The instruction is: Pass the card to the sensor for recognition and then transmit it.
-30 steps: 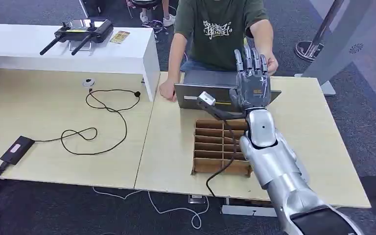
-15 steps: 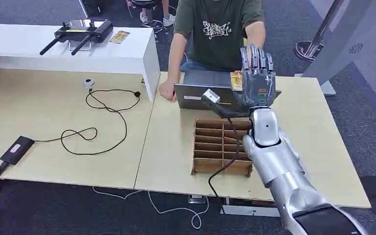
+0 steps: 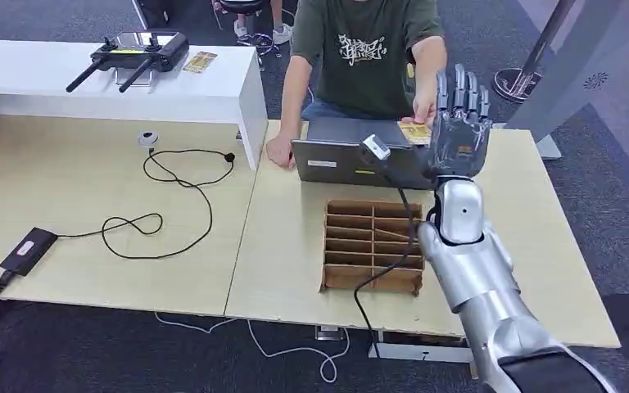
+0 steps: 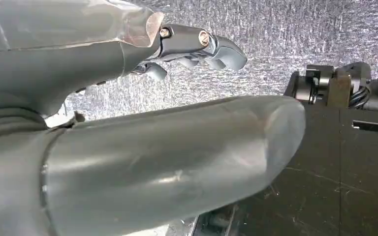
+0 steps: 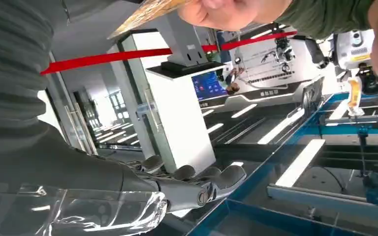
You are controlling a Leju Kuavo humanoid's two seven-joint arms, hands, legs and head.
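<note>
Since the earlier frame right hand (image 3: pixel 457 135) has moved rightward, fingers upright and apart, holding nothing, while person's hand (image 3: pixel 423 110) offers card (image 3: pixel 414 133) beside it.

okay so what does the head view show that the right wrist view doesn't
The head view alone shows the table, the cardboard divider box, the laptop and the black cable. The right wrist view alone shows a white kiosk with a blue screen and a red band. Both show the right hand, the card and the person holding it.
</note>
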